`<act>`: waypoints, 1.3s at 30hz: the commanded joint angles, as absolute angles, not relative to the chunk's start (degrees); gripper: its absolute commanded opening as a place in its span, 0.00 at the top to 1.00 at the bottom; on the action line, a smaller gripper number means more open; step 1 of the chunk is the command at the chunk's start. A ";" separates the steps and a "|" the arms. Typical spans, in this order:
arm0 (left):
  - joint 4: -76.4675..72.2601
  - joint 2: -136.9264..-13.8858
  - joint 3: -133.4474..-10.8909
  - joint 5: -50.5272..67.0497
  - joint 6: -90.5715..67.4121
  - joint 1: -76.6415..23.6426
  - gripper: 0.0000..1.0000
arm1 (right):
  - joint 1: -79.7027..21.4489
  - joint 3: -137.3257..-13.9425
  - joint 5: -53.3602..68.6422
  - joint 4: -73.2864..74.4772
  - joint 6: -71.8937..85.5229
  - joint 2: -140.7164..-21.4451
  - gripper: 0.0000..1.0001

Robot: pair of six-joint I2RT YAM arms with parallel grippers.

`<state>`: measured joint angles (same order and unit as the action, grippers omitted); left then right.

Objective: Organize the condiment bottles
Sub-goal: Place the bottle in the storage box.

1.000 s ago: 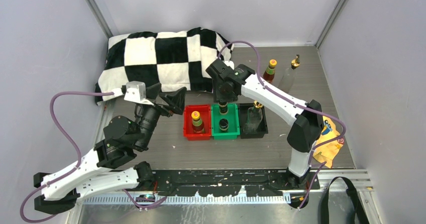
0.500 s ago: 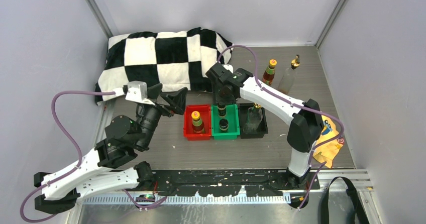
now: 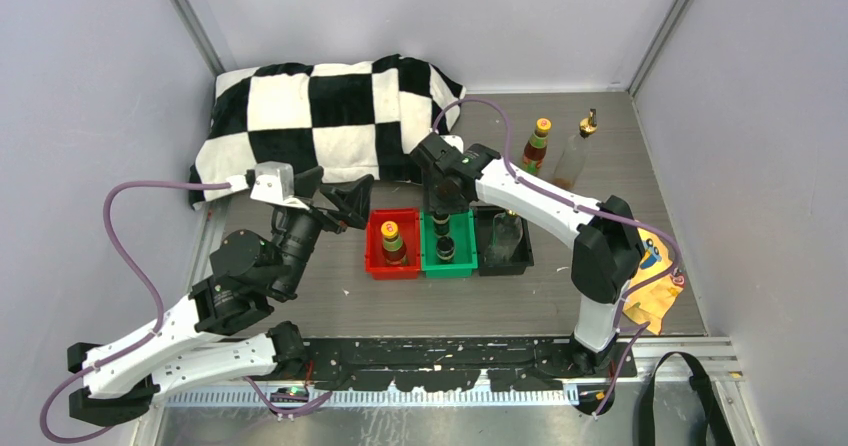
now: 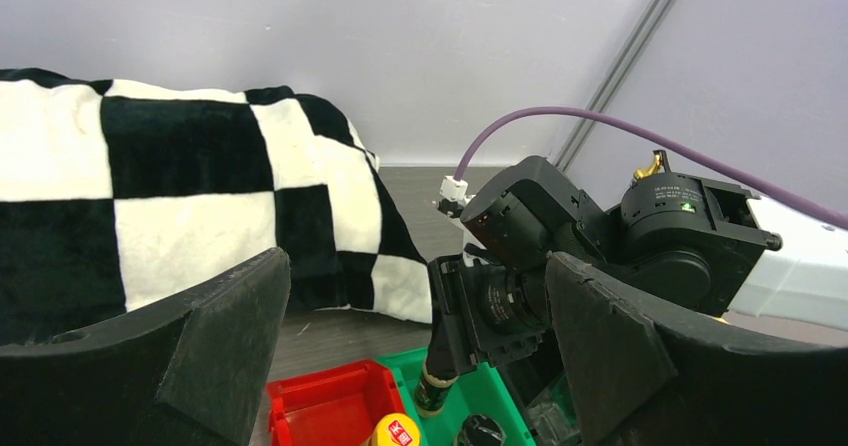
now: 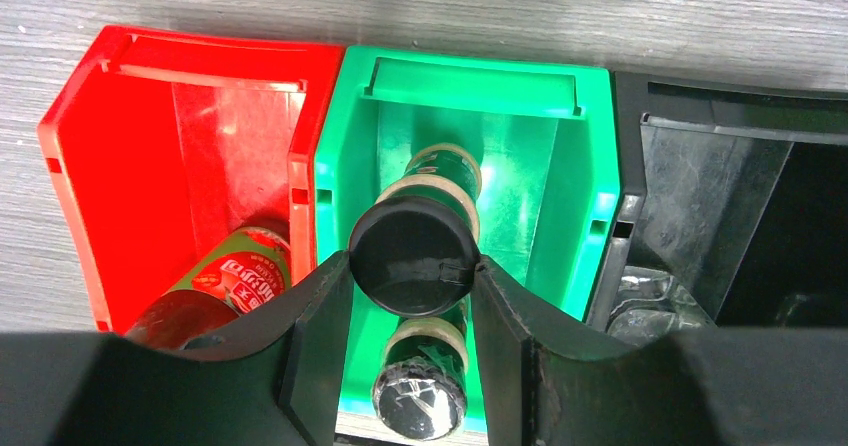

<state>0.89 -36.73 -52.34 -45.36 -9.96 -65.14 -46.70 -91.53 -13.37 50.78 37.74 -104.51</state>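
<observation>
My right gripper (image 3: 442, 204) (image 5: 412, 266) is shut on the black cap of a short dark bottle (image 5: 412, 251) (image 4: 437, 384). The bottle hangs upright inside the back half of the green tray (image 3: 462, 263) (image 5: 560, 166). A second dark bottle (image 3: 446, 250) (image 5: 420, 391) stands in the tray's near half. A reddish-brown bottle (image 3: 391, 241) (image 5: 230, 281) with a yellow cap stands in the red tray (image 3: 373, 246). A clear glass bottle (image 3: 507, 232) stands in the black tray (image 3: 525, 256). Another reddish-brown bottle (image 3: 538, 141) and another clear glass bottle (image 3: 575, 151) stand at the back right. My left gripper (image 3: 330, 194) (image 4: 415, 266) hovers open, left of the trays.
A black-and-white checkered cloth (image 3: 320, 116) lies bunched at the back left, close behind the trays. A yellow packet (image 3: 650, 276) lies by the right arm's base. Grey walls close in on both sides and the back.
My right gripper has come a little lower and nearer with the dark bottle, sinking it further into the green tray. The left arm has barely moved.
</observation>
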 commanded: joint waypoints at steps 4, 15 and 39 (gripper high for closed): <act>-1.10 -36.63 -51.73 -45.44 -9.27 -65.39 0.00 | -46.31 -90.19 -15.02 47.65 37.80 -101.56 0.99; -1.33 -36.63 -51.33 -45.35 -9.40 -65.34 0.00 | -46.23 -86.53 -15.64 45.51 37.71 -100.21 0.99; -1.38 -37.13 -51.94 -45.15 -9.58 -65.37 0.00 | -46.14 -85.25 -15.10 45.52 37.62 -99.59 0.72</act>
